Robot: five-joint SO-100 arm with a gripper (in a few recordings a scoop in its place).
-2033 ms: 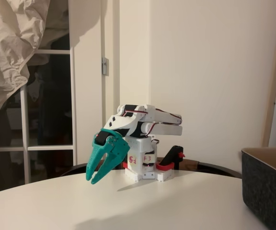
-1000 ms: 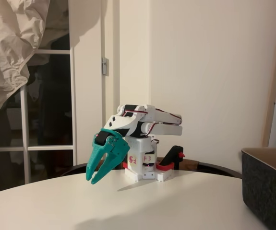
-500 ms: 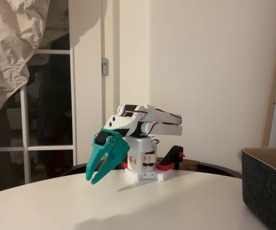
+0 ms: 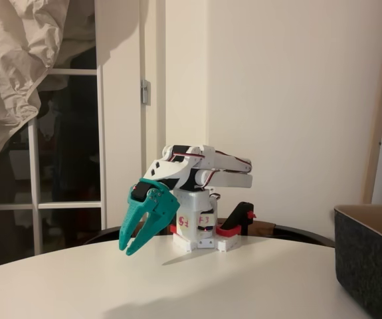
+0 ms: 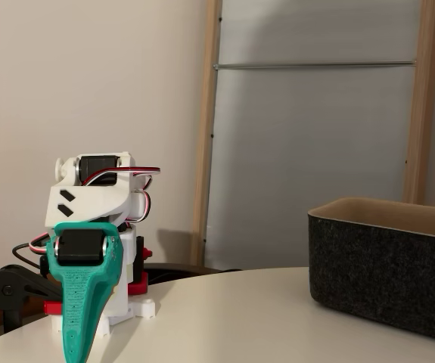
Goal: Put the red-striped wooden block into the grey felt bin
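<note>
A folded white robot arm with a teal two-finger gripper (image 4: 129, 247) rests at the back of a round white table (image 4: 177, 286), with a large charcoal grey felt bin (image 4: 370, 259) off to one side.

The arm is tucked low over its base, and the gripper hangs down in front of it, tips just above the tabletop. In a fixed view its fingers (image 4: 152, 226) stand slightly apart with nothing between them; in another fixed view the gripper (image 5: 77, 348) faces side-on as a single tapering teal blade. The bin (image 5: 387, 272), straight-walled with a tan inside, sits well apart from the gripper, to its right in both fixed views. Red-and-black clamps (image 4: 237, 222) hold the arm's base to the table edge behind the gripper.
</note>
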